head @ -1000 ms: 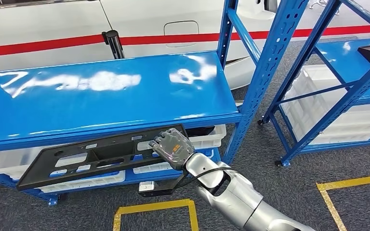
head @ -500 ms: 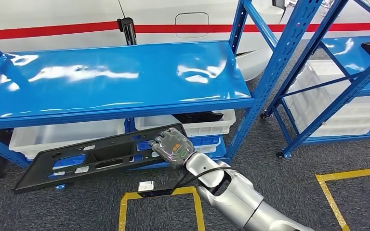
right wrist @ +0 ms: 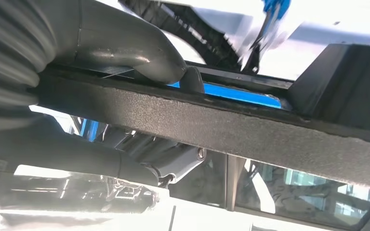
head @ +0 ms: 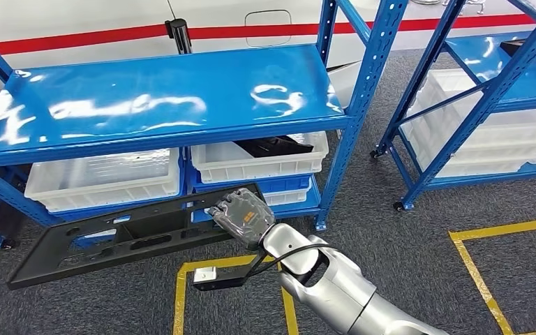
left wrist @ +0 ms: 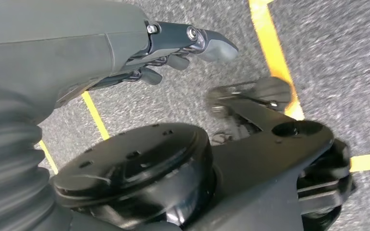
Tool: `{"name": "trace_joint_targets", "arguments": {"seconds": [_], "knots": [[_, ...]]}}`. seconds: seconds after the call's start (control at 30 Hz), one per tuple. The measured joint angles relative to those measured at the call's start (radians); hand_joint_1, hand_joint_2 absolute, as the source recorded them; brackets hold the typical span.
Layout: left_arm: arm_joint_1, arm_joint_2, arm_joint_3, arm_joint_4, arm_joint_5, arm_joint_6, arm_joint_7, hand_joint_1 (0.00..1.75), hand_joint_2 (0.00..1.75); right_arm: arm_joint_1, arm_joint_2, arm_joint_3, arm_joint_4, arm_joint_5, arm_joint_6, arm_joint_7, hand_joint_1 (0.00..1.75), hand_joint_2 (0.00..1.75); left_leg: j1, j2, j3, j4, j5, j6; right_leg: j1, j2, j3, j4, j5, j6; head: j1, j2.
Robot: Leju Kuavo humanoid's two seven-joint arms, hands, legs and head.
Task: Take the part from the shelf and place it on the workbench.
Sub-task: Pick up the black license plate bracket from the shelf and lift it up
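Below the blue shelf (head: 167,98), right hand (head: 241,215) grips the black part (head: 122,234), already removed; left hand (left wrist: 183,45) hangs open; table placement remains.

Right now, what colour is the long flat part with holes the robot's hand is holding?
Black. The long flat plastic part shows best in the head view.
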Motion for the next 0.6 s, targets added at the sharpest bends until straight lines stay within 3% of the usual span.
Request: {"name": "trace_joint_targets", "arguments": {"seconds": [0.03,0.1,0.17,0.2,0.27,0.33,0.4,0.47,0.5,0.53,0.6], "knots": [[0.000,0.000,0.000,0.000,-0.001,0.001,0.000,0.00,1.75,0.003,0.000,-0.001,0.000,0.000,0.000,0.000,1.61,1.75,0.003,0.000,0.023,-0.003,0.021,-0.003,-0.002,0.000,-0.018,0.006,0.009,0.004,0.000,0.000],[-0.002,0.000,0.000,0.000,-0.002,0.004,0.001,0.00,1.75,0.005,0.000,-0.005,0.000,-0.001,0.000,0.001,1.61,1.75,0.011,0.001,0.118,-0.102,0.059,-0.008,-0.005,0.000,-0.052,0.022,0.023,0.014,-0.001,0.000],[-0.006,-0.001,0.000,0.000,-0.002,0.007,0.001,0.00,1.75,0.005,0.000,-0.011,0.000,-0.006,0.000,0.002,1.61,1.75,0.012,-0.004,0.213,-0.234,0.048,-0.008,-0.002,0.000,-0.079,0.041,0.037,0.028,-0.001,0.000],[-0.008,-0.001,0.000,0.000,-0.003,0.008,0.001,0.00,1.75,0.006,0.000,-0.015,-0.001,-0.010,0.000,0.002,1.61,1.75,0.009,-0.006,0.235,-0.271,0.036,-0.003,0.001,0.000,-0.087,0.046,0.044,0.036,-0.001,0.000],[-0.008,-0.002,0.000,0.000,-0.003,0.009,0.001,0.00,1.75,0.008,0.000,-0.019,-0.001,-0.018,0.000,0.002,1.61,1.75,0.000,-0.006,0.228,-0.288,0.041,0.017,0.005,-0.001,-0.098,0.045,0.062,0.055,0.000,0.000],[-0.008,-0.003,0.000,0.001,-0.003,0.010,0.001,0.00,1.75,0.009,-0.002,-0.022,-0.001,-0.029,0.001,0.000,1.61,1.75,-0.005,0.001,0.205,-0.292,0.066,0.046,0.003,0.001,-0.119,0.066,0.039,0.059,0.001,0.000],[-0.009,-0.004,0.000,0.001,-0.003,0.010,0.001,0.00,1.75,0.012,-0.003,-0.027,-0.001,-0.049,0.004,-0.008,1.61,1.75,-0.007,0.006,0.175,-0.295,0.095,0.065,-0.001,0.003,-0.157,0.162,-0.049,0.047,0.007,0.000],[-0.009,-0.005,0.000,0.001,-0.003,0.010,0.000,0.00,1.75,0.015,-0.004,-0.030,-0.001,-0.065,0.010,-0.016,1.61,1.75,-0.010,0.009,0.140,-0.294,0.123,0.071,-0.002,0.004,-0.184,0.296,-0.121,0.047,0.011,0.000],[-0.009,-0.005,0.000,0.001,-0.004,0.009,0.000,0.00,1.75,0.017,-0.004,-0.031,-0.001,-0.065,0.012,-0.017,1.61,1.75,-0.012,0.010,0.122,-0.294,0.138,0.071,-0.001,0.004,-0.180,0.339,-0.127,0.055,0.011,0.000],[-0.009,-0.005,0.000,0.001,-0.005,0.009,0.000,0.00,1.75,0.017,-0.005,-0.031,-0.001,-0.061,0.013,-0.017,1.61,1.75,-0.013,0.011,0.104,-0.293,0.153,0.070,0.000,0.004,-0.158,0.348,-0.114,0.064,0.011,0.000],[-0.010,-0.005,0.000,0.001,-0.008,0.009,0.000,0.00,1.75,0.017,-0.005,-0.031,-0.005,-0.043,0.013,-0.012,1.61,1.75,-0.017,0.011,0.070,-0.293,0.183,0.066,0.004,0.005,-0.062,0.263,-0.079,0.068,0.011,0.000]]}}
